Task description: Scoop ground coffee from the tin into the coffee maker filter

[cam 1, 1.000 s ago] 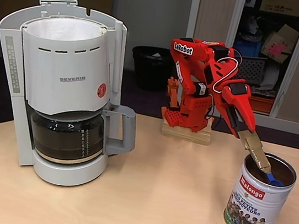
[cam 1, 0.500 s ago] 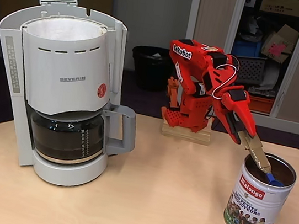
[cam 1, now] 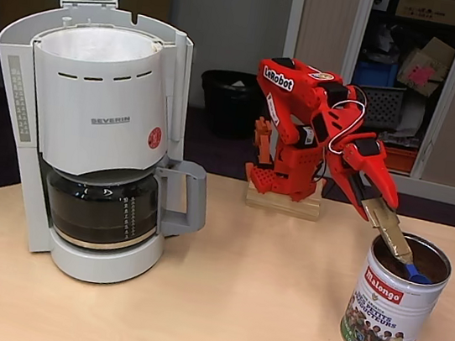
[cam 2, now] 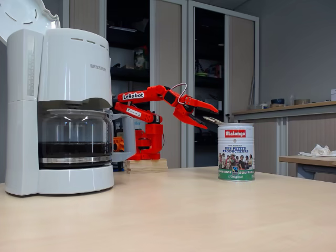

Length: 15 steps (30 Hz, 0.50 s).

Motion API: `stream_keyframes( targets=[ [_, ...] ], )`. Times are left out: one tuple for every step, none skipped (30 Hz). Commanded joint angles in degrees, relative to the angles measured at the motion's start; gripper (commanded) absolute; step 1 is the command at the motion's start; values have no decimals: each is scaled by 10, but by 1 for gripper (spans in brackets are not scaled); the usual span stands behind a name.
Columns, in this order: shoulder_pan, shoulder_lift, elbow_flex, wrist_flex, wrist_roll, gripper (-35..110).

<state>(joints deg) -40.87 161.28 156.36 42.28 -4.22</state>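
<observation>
Tin [cam 1: 393, 306] stands open at the table's right, the pincer [cam 1: 389, 225] not yet clamping the blue-tipped scoop [cam 1: 415, 273] inside it.

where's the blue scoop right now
In a fixed view the blue scoop sits inside the open tin at the table's right, on a handle not yet held by the gripper.

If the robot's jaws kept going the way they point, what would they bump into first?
Probably the coffee inside the tin. The gripper slants down into the open top, not yet holding the blue scoop that is already inside. How deep the coffee lies can't be seen.
</observation>
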Motion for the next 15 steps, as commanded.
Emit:
stream_keyframes(
  targets=[
    [-2,-2,4,-12,-5,24],
    [-2,-3,5,-17,-4,24],
    [0,-4,7,-21,-3,24],
    [2,-5,8,-26,-2,24],
    [4,-8,9,-30,0,24],
    [5,-11,10,-35,2,24],
    [6,-15,10,-40,4,24],
    [7,-19,10,-44,5,24],
    [7,-22,10,-47,5,24],
    [8,-25,10,-52,7,24],
    [8,-26,11,-55,7,23],
    [9,-28,11,-58,7,23],
    [10,-28,11,-60,9,23],
    [10,-28,12,-60,10,23],
    [10,-28,12,-60,11,23]
  ],
)
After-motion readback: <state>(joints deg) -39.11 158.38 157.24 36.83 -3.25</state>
